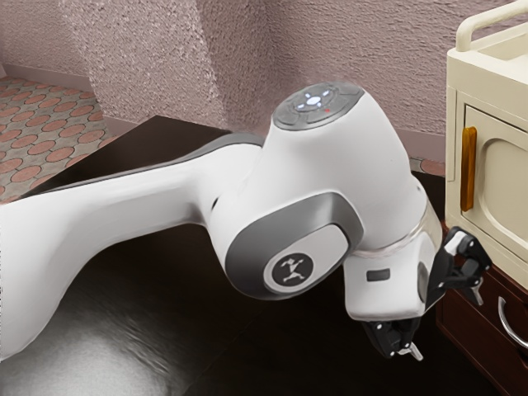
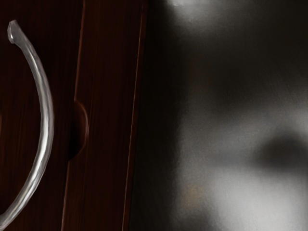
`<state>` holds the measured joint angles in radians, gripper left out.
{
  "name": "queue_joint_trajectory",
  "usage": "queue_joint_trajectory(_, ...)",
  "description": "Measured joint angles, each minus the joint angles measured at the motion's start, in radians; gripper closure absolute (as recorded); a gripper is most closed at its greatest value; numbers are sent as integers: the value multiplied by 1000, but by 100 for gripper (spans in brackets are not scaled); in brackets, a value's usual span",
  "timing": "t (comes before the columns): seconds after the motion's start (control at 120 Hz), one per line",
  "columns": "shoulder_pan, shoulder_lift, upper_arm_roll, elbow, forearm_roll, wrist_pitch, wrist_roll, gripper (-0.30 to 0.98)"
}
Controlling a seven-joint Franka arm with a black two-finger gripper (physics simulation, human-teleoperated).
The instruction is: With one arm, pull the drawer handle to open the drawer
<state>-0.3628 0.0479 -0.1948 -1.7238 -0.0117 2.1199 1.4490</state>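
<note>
Rough pinkish walls (image 1: pixel 157 58), patterned floor (image 1: pixel 41 140) on the exterior view's left. Dark glossy table (image 1: pixel 115 330), white arm (image 1: pixel 140 206) reaching over it. Cream-and-brown cabinet (image 1: pixel 493 91) by the table's far edge, exterior view's right. Brown drawer (image 1: pixel 487 307) in its lower part, looks closed. Black hand (image 1: pixel 447 325) beside the drawer front, spread wide, holding nothing. Target: curved silver handle (image 2: pixel 47 113) on the drawer front, apart from the hand.

Step in hand, as judged: line up with the handle. Shift along the front till the bar's middle sits centred in the opening, then move in, one side of the hand inside the bow, one outside. Close at mid-bow; bar looks smooth, off-centre grip could slip. Pull straight out, no twist, or the drawer may bind.

In the way: cabinet body close to the upper side of the hand, could be bumped. Orange-brown door handle (image 1: pixel 469 169) above, wrong target. Small rounded notch (image 2: pixel 82 127) near the bar, don't grab it.
</note>
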Motion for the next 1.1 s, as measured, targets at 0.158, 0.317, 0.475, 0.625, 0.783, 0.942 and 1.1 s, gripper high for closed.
queue_joint_trajectory(0.158,-49,38,0,1,-3,46,11,0)
queue_joint_trajectory(0.317,-63,58,1,4,-5,91,20,0)
queue_joint_trajectory(0.475,-58,75,3,6,-4,119,26,1)
queue_joint_trajectory(0.625,-59,78,3,7,-4,137,31,8)
queue_joint_trajectory(0.783,-59,82,3,5,-4,147,35,15)
queue_joint_trajectory(0.942,-63,86,15,2,-6,151,38,18)
queue_joint_trajectory(1.1,-65,79,26,-13,-6,154,39,17)
